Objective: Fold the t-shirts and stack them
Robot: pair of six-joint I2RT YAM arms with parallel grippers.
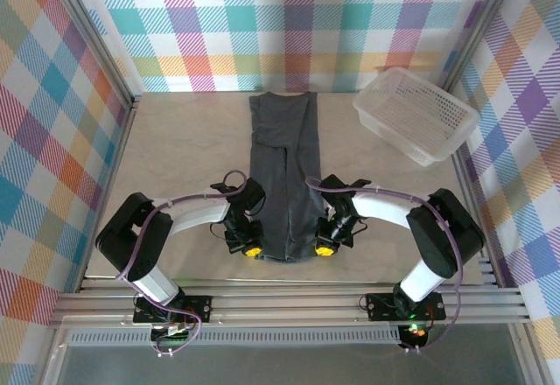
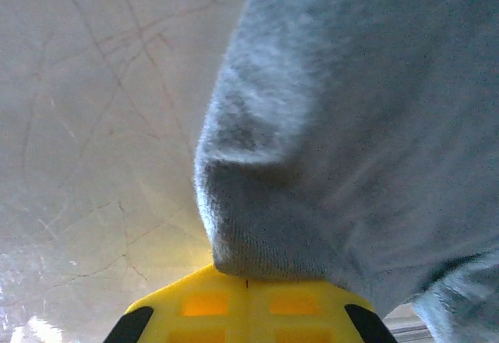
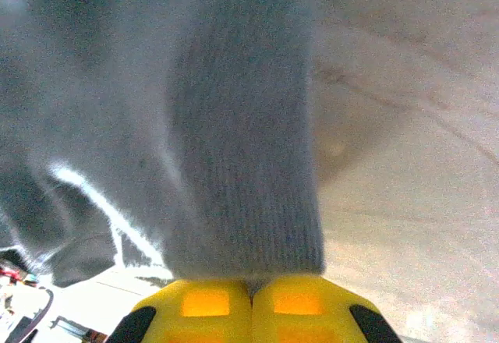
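Pale surface carries the t-shirt as a long strip running toward 12 o'clock. Both arms bend inward, left pincer and right pincer clamped on its near corners.

Left side: the desk is bare from the left wall to the t-shirt. A gripper can pass here.
Middle: the t-shirt lies in a long strip from the far wall to the near edge. It cuts the desk in two.
Far right corner: a white basket sits here, near the right wall. It blocks this corner.
Beside the basket: a thin bare lane runs between it and the t-shirt.
Right side, near: bare desk lies between the basket and the right arm.
Near edge: the left arm and right arm bend in low. The left gripper and right gripper each pinch a near corner of the t-shirt.
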